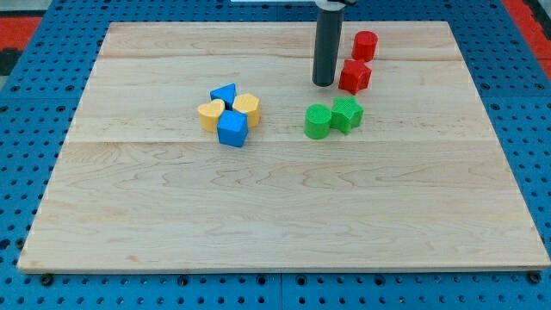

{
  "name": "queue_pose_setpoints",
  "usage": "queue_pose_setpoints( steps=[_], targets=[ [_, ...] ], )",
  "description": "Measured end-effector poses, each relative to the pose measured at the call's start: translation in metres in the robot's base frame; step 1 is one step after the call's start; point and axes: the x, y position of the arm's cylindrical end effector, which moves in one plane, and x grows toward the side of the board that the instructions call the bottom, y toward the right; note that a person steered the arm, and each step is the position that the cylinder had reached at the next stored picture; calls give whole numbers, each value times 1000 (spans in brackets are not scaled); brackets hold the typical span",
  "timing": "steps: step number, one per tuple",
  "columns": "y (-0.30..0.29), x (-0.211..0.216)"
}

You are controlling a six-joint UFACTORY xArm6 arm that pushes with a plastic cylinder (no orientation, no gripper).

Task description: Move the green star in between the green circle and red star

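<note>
The green star (347,113) lies right of centre on the wooden board (284,207), touching the green circle (318,121) on that block's right. The red star (354,76) lies just above the green star, a small gap between them. My tip (323,83) is at the end of the dark rod, just left of the red star and above the green circle, touching neither green block.
A red circle (365,45) lies above the red star near the board's top edge. Left of centre sits a tight cluster: a blue triangle (224,93), a yellow block (247,108), a yellow heart (211,113) and a blue cube (232,128).
</note>
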Motion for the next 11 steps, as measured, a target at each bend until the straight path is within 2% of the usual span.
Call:
queue_pose_setpoints(
  steps=[2,3,4,5,6,8,9,10,11],
  targets=[
    [36,-2],
    [26,-2],
    [-20,8],
    [-47,41],
    [-49,74],
    [21,138],
    [38,155],
    [14,153],
    [-5,107]
  ],
)
